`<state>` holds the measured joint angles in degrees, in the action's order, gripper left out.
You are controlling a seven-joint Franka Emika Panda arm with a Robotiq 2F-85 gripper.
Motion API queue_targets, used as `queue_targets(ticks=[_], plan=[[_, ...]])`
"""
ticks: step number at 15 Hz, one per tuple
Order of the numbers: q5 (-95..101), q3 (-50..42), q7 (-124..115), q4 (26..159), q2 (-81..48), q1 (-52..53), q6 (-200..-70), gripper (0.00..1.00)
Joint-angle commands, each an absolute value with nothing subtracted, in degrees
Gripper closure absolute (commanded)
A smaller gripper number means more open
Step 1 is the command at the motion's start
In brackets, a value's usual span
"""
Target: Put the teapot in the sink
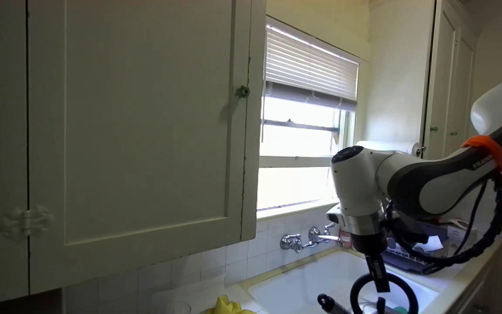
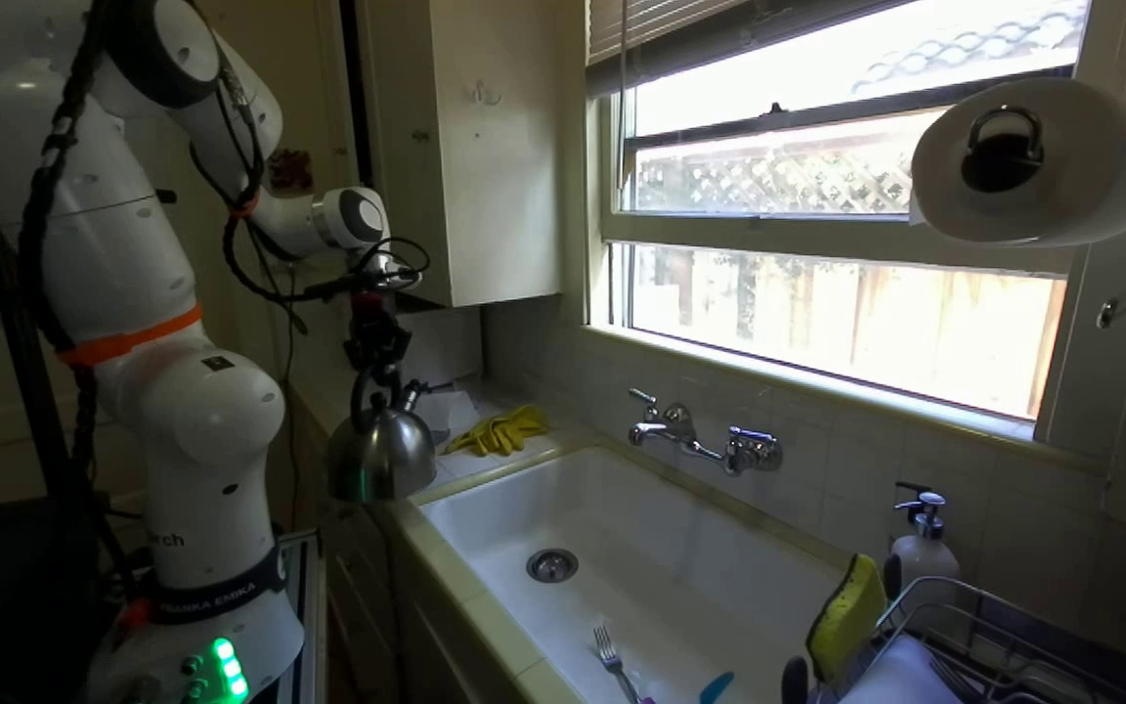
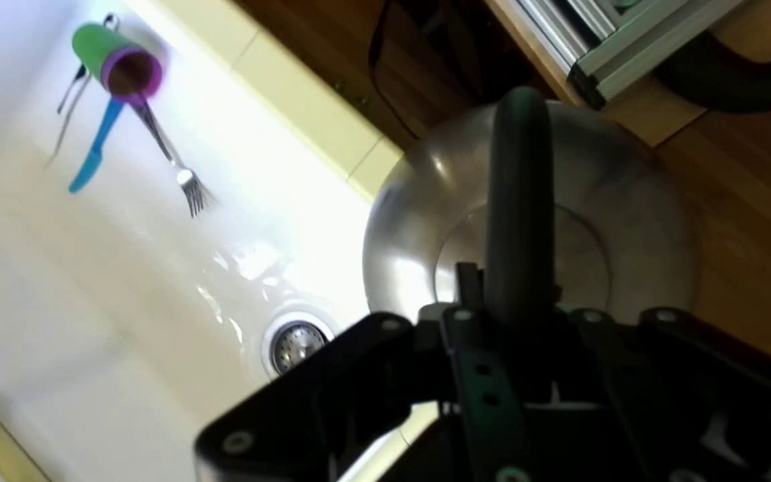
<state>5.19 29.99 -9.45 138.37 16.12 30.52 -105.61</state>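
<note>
One teapot (image 2: 392,455) hangs in one gripper (image 1: 381,288), just beside the edge of one sink (image 2: 680,567).

The gripper is clamped on the single black loop handle (image 3: 519,201); in an exterior view the teapot is left of centre in the frame, and in the wrist view it overlaps the tiled rim (image 3: 318,100), mostly over floor (image 3: 760,234). The sink has one drain (image 3: 298,347) and, upper left in the wrist view, one green-and-purple cup (image 3: 101,50) on its side, one fork (image 3: 191,191), one blue utensil (image 3: 94,157) and thin utensils (image 3: 69,118) too blurred to count. Whether the fork's end is inside the cup, I cannot tell. In an exterior view, lower right, one dish rack (image 2: 1022,611) holds a pale item (image 2: 900,675), with one sponge (image 2: 846,616) upright at its side.
</note>
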Motion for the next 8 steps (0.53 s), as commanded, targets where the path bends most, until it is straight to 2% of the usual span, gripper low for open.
queue_targets(ticks=[1,6,8], plan=[[3.0,28.8,-13.9,146.6,29.1,30.3,-102.7,0.98],[6.4,25.5,-17.6,148.5,36.5,26.5,-100.2,0.98],[6.1,26.2,-16.1,147.5,33.1,26.5,-101.5,0.98]])
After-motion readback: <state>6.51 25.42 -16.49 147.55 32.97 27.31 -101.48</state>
